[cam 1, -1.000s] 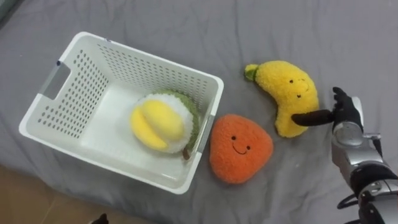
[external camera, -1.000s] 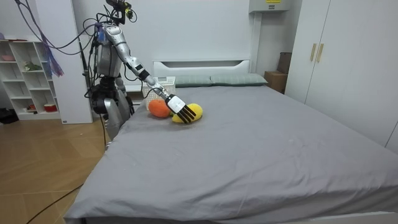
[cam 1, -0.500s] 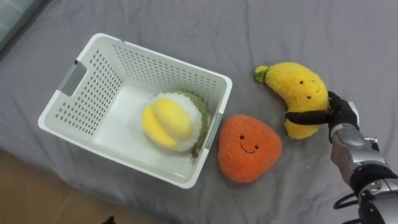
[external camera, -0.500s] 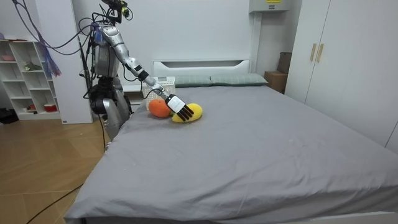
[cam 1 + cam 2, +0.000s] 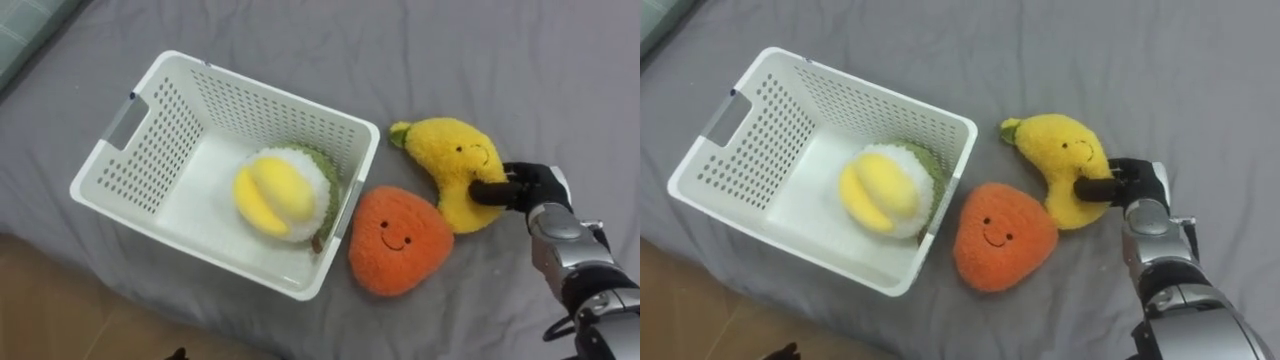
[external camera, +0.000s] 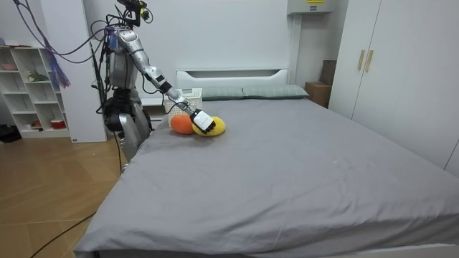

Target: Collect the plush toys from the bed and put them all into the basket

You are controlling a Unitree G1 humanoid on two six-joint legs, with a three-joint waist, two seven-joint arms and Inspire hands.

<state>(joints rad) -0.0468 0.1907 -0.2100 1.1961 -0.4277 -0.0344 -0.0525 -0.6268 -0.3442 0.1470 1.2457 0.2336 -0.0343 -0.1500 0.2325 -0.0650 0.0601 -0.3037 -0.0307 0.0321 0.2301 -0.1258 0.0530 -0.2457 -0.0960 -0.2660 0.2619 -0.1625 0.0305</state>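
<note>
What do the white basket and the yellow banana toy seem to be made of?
The basket looks like hard, smooth white plastic: stiff perforated walls, moulded handle slot. The banana toy looks like fuzzy plush, probably stuffed: nappy surface, rounded shape.

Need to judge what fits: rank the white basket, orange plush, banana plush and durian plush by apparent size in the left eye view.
1. white basket: clearly largest.
2-4. orange plush, banana plush, durian plush: about alike, no firm order; the right hand covers part of the banana plush.
</note>
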